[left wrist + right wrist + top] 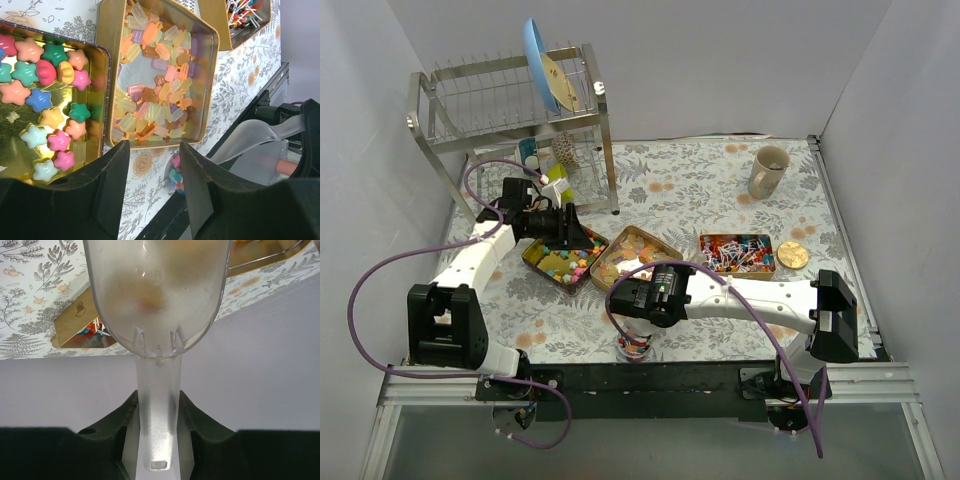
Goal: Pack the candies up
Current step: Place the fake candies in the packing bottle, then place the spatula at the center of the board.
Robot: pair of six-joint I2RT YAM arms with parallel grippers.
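Observation:
Three gold tins hold the candies: pastel star candies (566,262) (45,95) on the left, orange-yellow popsicle-shaped pieces (632,258) (155,95) in the middle, and colourful lollipops on the right. A small clear jar (633,345) (175,175) with a few mixed candies stands at the table's near edge. My left gripper (563,226) (152,187) is open and empty above the star tin's right side. My right gripper (642,297) (157,440) is shut on the handle of a clear plastic scoop (157,290) (252,145), held above the jar. The scoop's contents are unclear.
A metal dish rack (510,110) with a blue plate (542,65) stands at the back left, with small items under it. A beige mug (767,170) stands at the back right. A round gold lid (793,255) lies beside the right tin.

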